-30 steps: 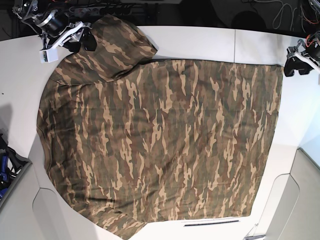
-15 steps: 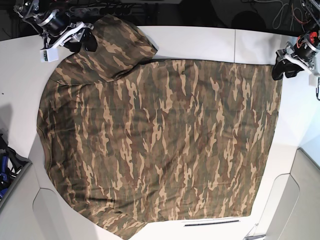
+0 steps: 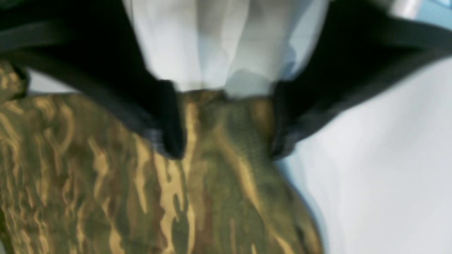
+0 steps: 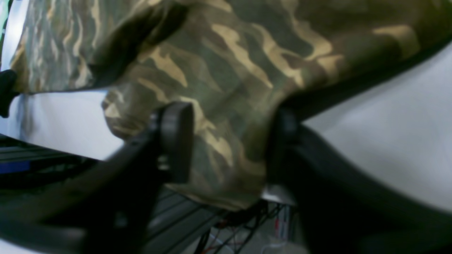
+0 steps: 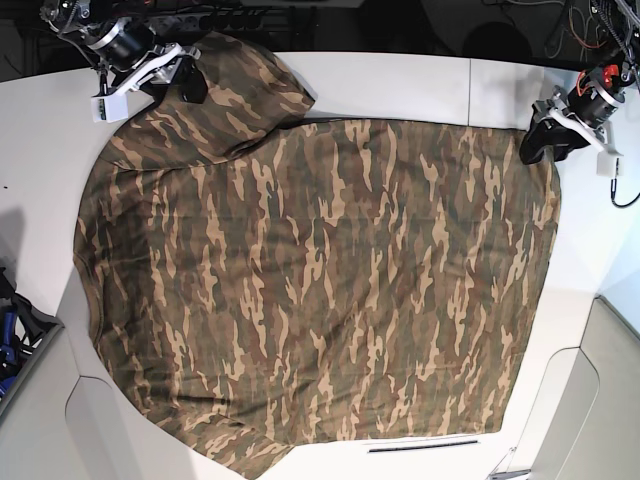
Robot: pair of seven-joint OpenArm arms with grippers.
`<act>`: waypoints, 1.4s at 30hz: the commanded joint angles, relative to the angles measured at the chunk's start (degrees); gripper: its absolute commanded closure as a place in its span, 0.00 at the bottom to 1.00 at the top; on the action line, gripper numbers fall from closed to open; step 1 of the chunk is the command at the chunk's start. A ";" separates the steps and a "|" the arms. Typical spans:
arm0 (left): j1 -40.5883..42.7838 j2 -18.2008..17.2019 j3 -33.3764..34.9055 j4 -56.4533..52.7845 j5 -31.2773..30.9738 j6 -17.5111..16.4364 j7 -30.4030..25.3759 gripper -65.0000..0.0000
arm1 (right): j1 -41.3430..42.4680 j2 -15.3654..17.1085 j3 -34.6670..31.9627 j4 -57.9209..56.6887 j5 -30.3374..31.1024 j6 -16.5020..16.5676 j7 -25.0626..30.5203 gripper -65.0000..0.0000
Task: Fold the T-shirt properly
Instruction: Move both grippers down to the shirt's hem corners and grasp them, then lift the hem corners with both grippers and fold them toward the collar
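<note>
My left gripper (image 3: 226, 141) and right gripper (image 4: 229, 148) each stand spread astride an edge of the T-shirt (image 5: 320, 290), which lies flat on the table (image 5: 400, 80). I should pinch both corners firmly before lifting evenly.

Even, bright overhead light on the white bench (image 5: 400, 85); shadows are soft. Both wrist views are blurred, the black fingers (image 3: 169, 120) smeared and out of focus up close.
</note>
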 commanded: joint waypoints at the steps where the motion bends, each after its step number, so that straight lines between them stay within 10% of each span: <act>1: -0.04 -0.50 0.20 0.02 1.25 0.39 2.56 0.64 | -0.17 0.13 0.00 0.57 0.24 0.15 0.07 0.71; 5: -1.49 -0.55 0.17 0.09 1.38 -0.11 2.51 1.00 | 0.22 0.13 0.02 0.59 0.26 0.15 0.09 1.00; 26: -8.74 -0.63 -7.08 9.97 -0.61 -3.33 2.05 1.00 | 15.06 0.02 9.73 1.46 12.26 5.29 -4.22 1.00; 42: -25.03 3.48 -6.12 1.42 11.54 0.46 -4.57 1.00 | 38.23 0.48 10.14 -6.84 0.24 5.27 -3.04 1.00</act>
